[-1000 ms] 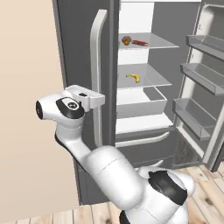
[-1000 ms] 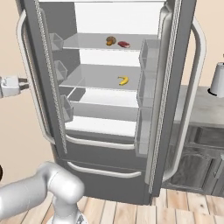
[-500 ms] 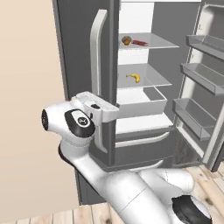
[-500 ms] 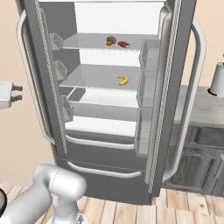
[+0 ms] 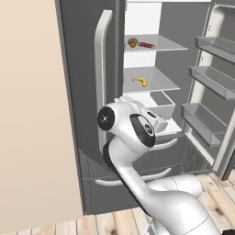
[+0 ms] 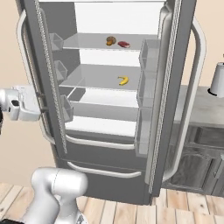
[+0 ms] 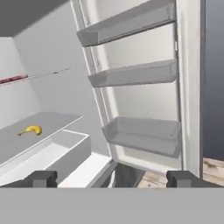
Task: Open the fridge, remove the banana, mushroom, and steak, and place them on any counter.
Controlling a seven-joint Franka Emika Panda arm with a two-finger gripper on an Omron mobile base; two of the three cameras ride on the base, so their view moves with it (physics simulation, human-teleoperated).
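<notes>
The fridge (image 5: 87,69) stands with both doors swung wide, white inside. On the top shelf the tan mushroom (image 5: 132,42) (image 6: 110,40) sits beside the red steak (image 5: 147,45) (image 6: 124,44). One shelf below lies the yellow banana (image 5: 140,81) (image 6: 123,80) (image 7: 30,130). In the hand view the steak (image 7: 13,79) is a thin red strip at far left. My gripper (image 7: 113,179) is open with nothing between its fingertips (image 7: 41,178). It is in front of the lower shelves, level with the crisper drawer and well short of the banana. The counter (image 6: 203,109) is right of the fridge.
The right door's bins (image 7: 140,74) (image 5: 215,78) jut out close to the hand's right. The left door (image 6: 43,65) with its long handle stands beside my wrist (image 6: 22,105). A pale jar (image 6: 217,78) sits on the counter. Wooden floor below.
My arm has swung right and a little down, bringing the hand from beside the left door to the front of the fridge opening. The food has not moved.
</notes>
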